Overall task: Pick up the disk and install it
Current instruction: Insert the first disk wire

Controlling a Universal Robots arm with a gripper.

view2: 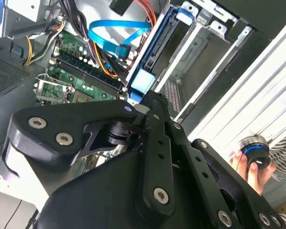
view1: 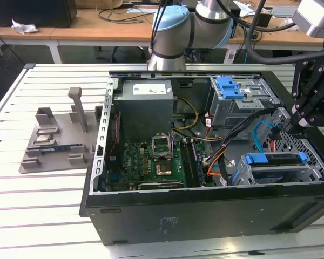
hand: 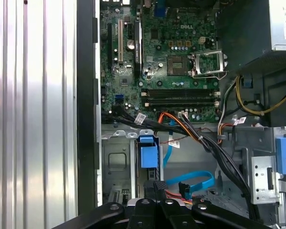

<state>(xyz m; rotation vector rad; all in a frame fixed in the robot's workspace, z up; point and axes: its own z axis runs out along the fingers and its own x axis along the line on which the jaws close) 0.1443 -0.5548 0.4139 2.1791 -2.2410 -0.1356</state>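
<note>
The disk (view1: 271, 172) sits in the drive cage at the front corner of the open computer case (view1: 205, 210), on the exterior view's right. Its blue carrier bracket (view1: 275, 158) lies across the top. In both wrist views the disk is edge-on, marked by the carrier's blue tab (hand: 148, 151) (view2: 143, 83). My black gripper (view1: 288, 125) hangs just above the cage's far end, fingers together with nothing visible between them. In the wrist views the gripper (hand: 155, 185) (view2: 155, 98) points at the carrier's tab end.
A grey power supply (view1: 146, 105) and the green motherboard (view1: 151, 162) fill the case's other half. A blue cable (view1: 259, 137) and bundled wires cross beside the cage. Another blue latch (view1: 229, 86) tops the rear bay. A grey fixture (view1: 54, 140) stands on the slatted table. A hand (view2: 243, 167) holds a round knob.
</note>
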